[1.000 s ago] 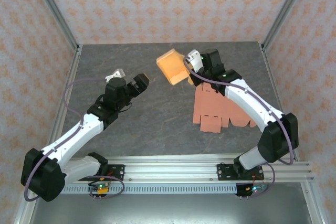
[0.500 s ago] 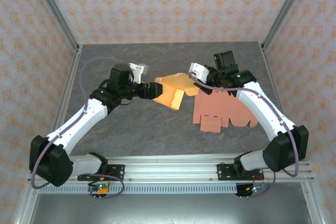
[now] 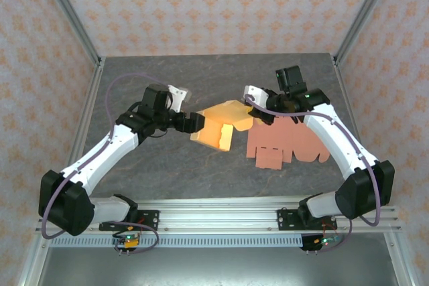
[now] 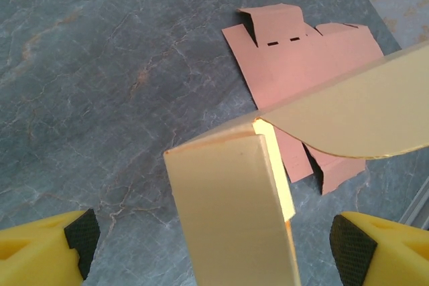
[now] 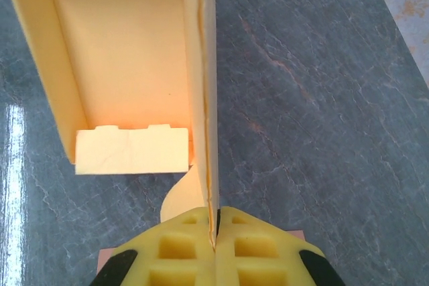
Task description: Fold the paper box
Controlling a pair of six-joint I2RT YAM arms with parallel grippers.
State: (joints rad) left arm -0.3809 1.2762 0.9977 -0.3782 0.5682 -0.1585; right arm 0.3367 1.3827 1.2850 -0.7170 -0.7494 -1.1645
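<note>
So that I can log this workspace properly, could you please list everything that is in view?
paper box: one, yellow-orange, partly folded, mid-table between the two arms
flat box blanks: number unclear as they overlap, pink, lying on the table right of centre
table: one, grey marbled, under everything
walls: pink patterned, behind and at both sides
rail: one, silver, along the near edge by the arm bases
left gripper: one, yellow fingers with black pads, open, one finger on either side of the paper box
right gripper: one, yellow fingers, shut on a wall of the paper box
</note>
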